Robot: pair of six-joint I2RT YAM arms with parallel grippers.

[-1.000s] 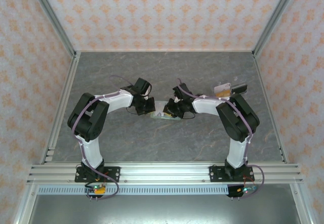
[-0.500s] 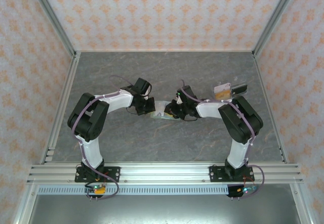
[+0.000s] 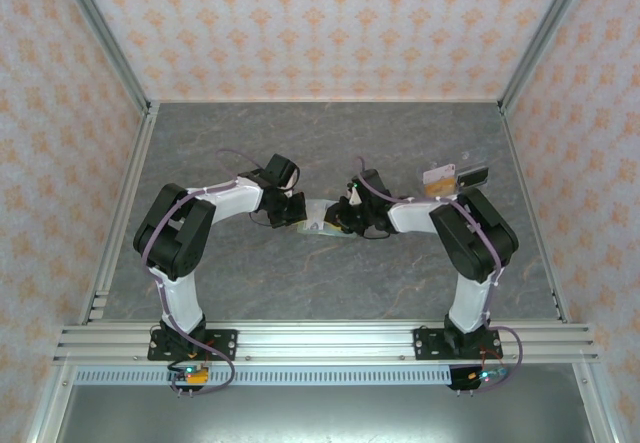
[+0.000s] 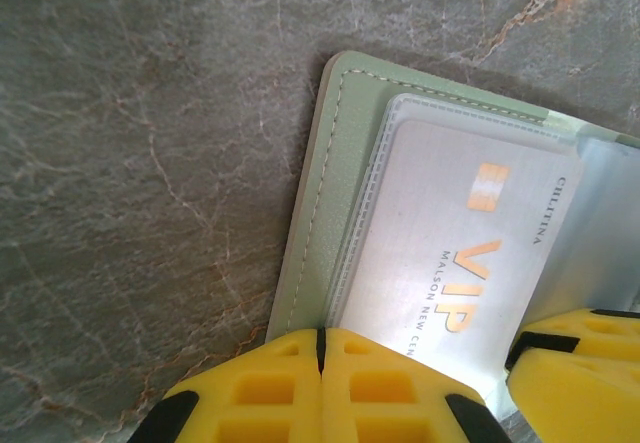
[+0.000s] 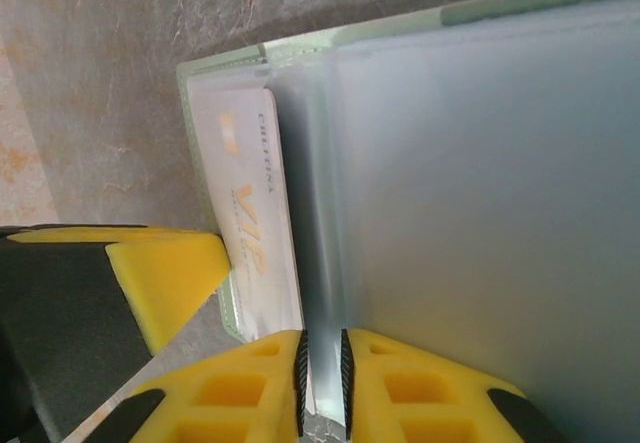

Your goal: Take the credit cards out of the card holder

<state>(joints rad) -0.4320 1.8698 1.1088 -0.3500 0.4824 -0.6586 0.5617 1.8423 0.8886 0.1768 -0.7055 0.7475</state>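
The card holder [image 4: 335, 163] looks like matt stitched faux leather, perhaps; its pockets [image 5: 480, 183] are frosted translucent plastic, the VIP card [image 4: 450, 253] smooth and glossy, the desk [image 4: 150, 163] matt marbled.

i count one card holder [image 4: 318, 193], one vip card [image 4: 450, 263] in it, and farther off what look like two loose cards [image 3: 441, 179], though they're too tiny to be sure.

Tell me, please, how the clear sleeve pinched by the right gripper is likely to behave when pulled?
Probably floppy: the clear sleeve is a thin translucent sheet, pinched edge-on in the right gripper. Likely light, but it looks joined to the card holder, which may drag along. Its smooth plastic could slip from a light pinch.
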